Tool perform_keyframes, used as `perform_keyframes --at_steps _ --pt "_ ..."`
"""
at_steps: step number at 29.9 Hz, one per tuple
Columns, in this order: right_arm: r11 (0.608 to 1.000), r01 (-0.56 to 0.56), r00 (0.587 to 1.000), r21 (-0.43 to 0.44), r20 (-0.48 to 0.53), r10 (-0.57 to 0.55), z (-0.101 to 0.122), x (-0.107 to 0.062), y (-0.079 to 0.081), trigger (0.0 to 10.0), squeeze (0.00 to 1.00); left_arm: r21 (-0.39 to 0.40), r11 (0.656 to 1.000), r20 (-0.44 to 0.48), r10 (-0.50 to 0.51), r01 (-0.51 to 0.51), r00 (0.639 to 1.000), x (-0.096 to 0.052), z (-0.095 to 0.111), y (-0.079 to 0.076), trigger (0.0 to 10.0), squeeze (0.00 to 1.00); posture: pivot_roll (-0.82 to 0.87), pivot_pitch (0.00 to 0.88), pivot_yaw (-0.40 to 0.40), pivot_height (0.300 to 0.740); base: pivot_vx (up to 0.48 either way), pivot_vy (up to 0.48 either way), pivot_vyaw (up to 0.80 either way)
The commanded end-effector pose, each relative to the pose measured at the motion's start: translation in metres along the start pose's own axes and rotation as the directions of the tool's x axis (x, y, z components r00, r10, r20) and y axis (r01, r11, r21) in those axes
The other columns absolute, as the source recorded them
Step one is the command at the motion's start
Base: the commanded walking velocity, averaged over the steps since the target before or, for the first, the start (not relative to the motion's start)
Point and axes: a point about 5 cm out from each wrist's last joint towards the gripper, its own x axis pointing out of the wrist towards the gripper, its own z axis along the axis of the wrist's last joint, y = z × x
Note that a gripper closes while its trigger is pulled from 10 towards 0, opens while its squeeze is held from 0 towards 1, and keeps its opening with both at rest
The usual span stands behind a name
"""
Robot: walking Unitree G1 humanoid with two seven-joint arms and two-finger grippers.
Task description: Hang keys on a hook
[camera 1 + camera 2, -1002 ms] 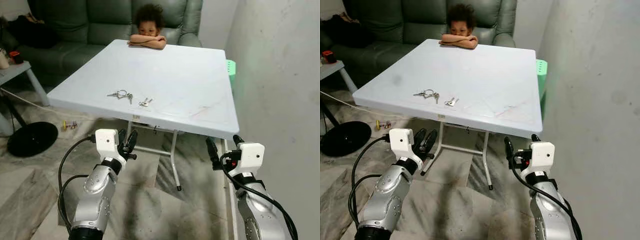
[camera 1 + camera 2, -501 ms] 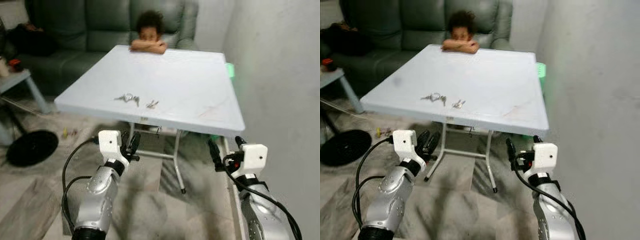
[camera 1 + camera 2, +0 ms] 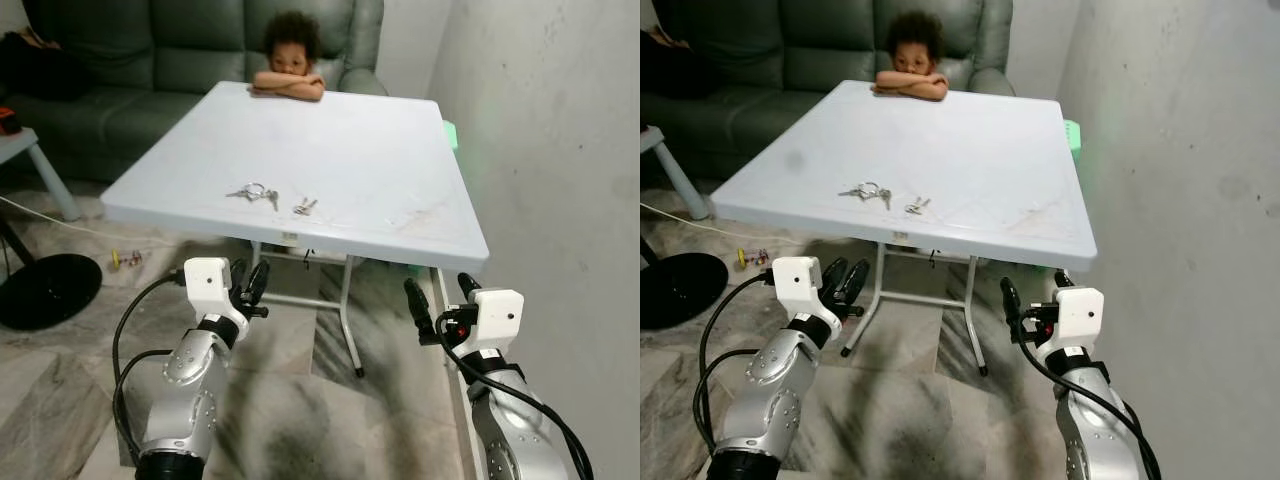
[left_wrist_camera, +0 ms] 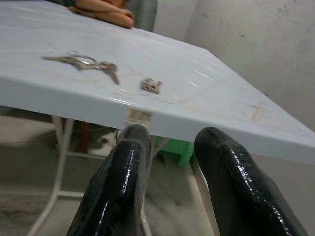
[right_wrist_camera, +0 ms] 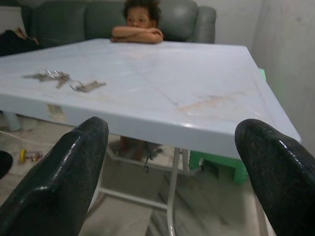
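My left tool (image 3: 247, 283) hangs partly open and my right tool (image 3: 440, 302) wide open, both empty, in front of the tabletop (image 3: 380, 170) edge; keys (image 3: 251, 192) lie beyond.

Person (image 3: 289, 72) behind far table (image 3: 420, 240) edge: only head and folded arms visible, body hidden by tabletop. Key bunch (image 3: 251, 191) and smaller key piece (image 3: 303, 207) too small to count keys. Black disc on floor (image 3: 40, 290) cut by frame edge.
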Motion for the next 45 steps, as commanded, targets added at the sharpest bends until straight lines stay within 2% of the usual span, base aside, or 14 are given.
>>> perform_keyframes --at_steps 1,45 --pt "1.000 -0.004 1.000 0.005 0.018 0.004 0.0055 0.0006 0.0009 10.0 0.00 0.003 1.000 0.002 -0.005 0.005 1.000 0.0008 0.0014 0.0013 10.0 0.00 0.06 0.000 -0.052 0.740 0.000 0.401 0.00" --pt "1.000 -0.016 1.000 0.006 0.002 0.016 0.0044 -0.0017 0.0013 10.0 0.00 -0.002 1.000 -0.003 -0.012 0.012 1.000 0.0024 -0.0005 -0.0009 10.0 0.00 0.07 0.000 -0.061 0.740 0.000 0.479 0.00"
